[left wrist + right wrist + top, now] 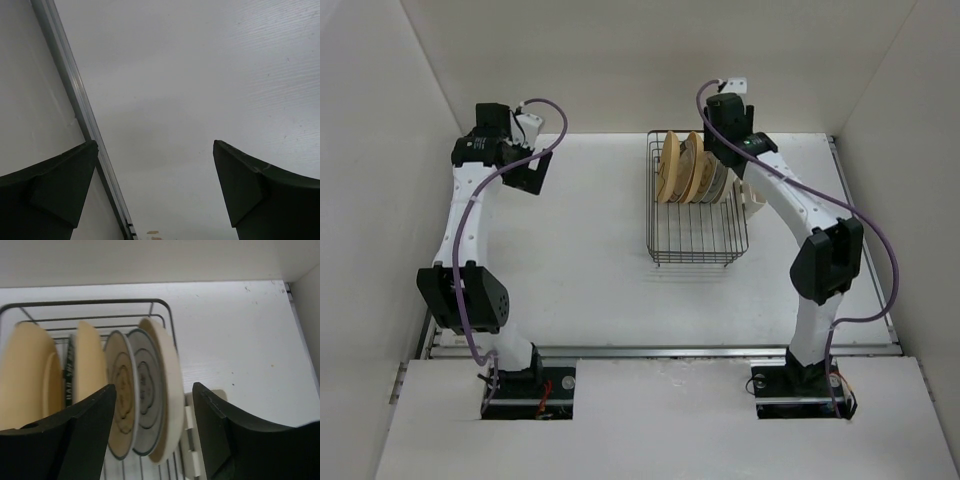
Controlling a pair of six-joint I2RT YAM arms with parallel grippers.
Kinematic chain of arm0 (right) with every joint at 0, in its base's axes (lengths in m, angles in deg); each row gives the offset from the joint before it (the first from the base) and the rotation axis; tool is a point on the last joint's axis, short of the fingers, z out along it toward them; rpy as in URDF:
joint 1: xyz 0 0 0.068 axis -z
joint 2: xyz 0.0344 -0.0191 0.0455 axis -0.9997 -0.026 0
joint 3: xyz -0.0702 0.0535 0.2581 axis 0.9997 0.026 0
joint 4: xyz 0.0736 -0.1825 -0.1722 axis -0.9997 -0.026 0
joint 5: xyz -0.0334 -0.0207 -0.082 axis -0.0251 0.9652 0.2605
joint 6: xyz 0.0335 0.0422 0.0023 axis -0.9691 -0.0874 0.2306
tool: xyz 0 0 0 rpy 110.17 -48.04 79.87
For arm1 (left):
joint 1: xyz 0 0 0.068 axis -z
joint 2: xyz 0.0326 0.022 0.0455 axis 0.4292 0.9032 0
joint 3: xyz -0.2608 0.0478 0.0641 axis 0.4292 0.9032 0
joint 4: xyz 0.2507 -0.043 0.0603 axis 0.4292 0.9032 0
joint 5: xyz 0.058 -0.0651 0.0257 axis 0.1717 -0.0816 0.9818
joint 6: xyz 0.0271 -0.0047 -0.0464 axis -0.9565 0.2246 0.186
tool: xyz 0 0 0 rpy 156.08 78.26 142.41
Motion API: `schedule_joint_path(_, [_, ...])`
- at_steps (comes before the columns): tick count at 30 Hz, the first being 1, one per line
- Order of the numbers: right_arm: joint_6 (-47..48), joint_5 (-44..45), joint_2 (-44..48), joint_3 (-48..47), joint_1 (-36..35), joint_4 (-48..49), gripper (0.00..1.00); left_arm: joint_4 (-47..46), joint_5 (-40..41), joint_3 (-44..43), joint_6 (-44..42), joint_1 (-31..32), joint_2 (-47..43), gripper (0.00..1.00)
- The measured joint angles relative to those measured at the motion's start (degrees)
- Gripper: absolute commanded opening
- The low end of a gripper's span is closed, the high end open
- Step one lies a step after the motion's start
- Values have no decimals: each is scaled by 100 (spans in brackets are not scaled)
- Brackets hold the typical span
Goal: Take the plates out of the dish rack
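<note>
Plates stand in dish rack; left tool spread, right tool grip unclear.

Plates upright in dish rack, far end

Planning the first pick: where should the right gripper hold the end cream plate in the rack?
Probably its top rim, from above: the cream plate stands on edge in the dish rack, rim up, with its outer face free.
</note>
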Motion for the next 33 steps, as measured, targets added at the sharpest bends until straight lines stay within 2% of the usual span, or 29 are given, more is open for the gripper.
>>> schedule_joint_path(5, [214,197,114,-170,-625,387,71,72,-57,0,68,160,98,93])
schedule_joint_path(7, [273,463,52,-409,-769,400,68,87,-68,0,101,212,114,91])
schedule_joint_path(10, [313,828,-9,-643,-734,411,63,94,-85,0,136,251,120,91])
schedule_joint_path(11, [321,929,-9,-645,-669,404,58,96,-87,0,149,256,122,91])
schedule_joint_path(14, [341,1113,-17,-632,-459,385,57,101,-87,0,210,256,131,90])
schedule_joint_path(21, [177,721,-94,-629,-140,116,55,133,-109,0,323,278,225,90])
schedule_joint_path(28, [-33,160,-387,-629,2,-162,45,144,-151,0,345,289,258,90])
schedule_joint_path(33, [-179,103,-643,-629,111,-433,43,149,-151,0,372,289,258,90])
